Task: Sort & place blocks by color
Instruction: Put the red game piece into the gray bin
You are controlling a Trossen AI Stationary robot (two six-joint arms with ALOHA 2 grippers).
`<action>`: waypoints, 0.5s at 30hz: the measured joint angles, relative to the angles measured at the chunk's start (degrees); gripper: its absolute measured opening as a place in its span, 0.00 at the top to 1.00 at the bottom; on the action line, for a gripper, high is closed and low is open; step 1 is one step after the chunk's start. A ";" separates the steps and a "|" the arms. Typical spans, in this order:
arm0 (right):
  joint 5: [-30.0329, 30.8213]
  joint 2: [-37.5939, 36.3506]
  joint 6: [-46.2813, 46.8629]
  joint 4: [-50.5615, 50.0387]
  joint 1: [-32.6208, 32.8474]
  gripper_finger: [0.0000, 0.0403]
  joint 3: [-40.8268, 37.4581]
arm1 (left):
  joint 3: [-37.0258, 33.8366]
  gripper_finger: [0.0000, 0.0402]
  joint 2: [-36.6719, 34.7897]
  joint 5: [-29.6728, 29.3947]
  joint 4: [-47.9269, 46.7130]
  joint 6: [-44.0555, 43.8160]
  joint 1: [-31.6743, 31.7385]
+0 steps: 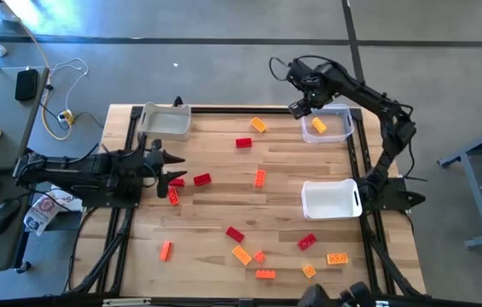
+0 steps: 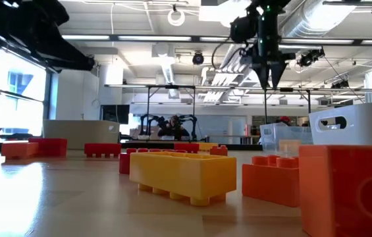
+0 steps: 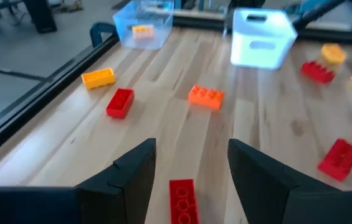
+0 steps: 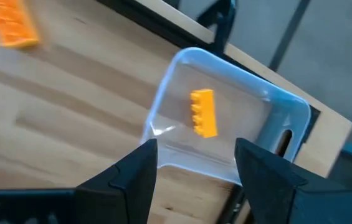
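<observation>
Red plastic brick (image 3: 183, 200) lies on the wooden worktop (image 1: 215, 222) below and ahead of the left gripper (image 3: 188, 171)'s spread, empty jaws, its long axis running along their reach; that arm is clearly nearer. The right gripper (image 4: 195, 163), jaws spread and empty, hangs above the clear plastic bin (image 4: 288, 102) holding one yellow-orange brick (image 4: 203, 112).

The left gripper (image 3: 191, 171) hangs well above the wooden table (image 3: 269, 143), its two dark fingers (image 3: 135, 171) spread apart, with a red block (image 3: 183, 200) lying lengthwise on the boards below and ahead of them. From that block, another red block (image 3: 119, 102) sits at about eleven o'clock, a yellow-orange one (image 3: 98, 78) farther out, and an orange block (image 3: 206, 96) near twelve. A white bin (image 3: 261, 38) and a clear bin (image 3: 141, 25), apparently holding one yellow-orange brick (image 3: 141, 29), stand beyond. Blurred red blocks (image 3: 339, 159) lie toward two o'clock.
</observation>
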 joint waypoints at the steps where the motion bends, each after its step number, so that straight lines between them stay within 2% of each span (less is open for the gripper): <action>1: 0.03 -0.80 0.53 0.21 0.93 0.50 0.00 | 0.62 0.54 1.70 -0.22 -0.01 0.01 0.02; 7: 0.23 -4.18 2.61 1.94 6.33 0.50 0.00 | 3.87 0.54 11.61 -1.80 0.04 -0.42 0.06; 15: 1.90 -4.45 2.85 2.51 11.71 0.50 0.00 | 6.17 0.54 21.62 -1.78 0.45 -2.51 0.18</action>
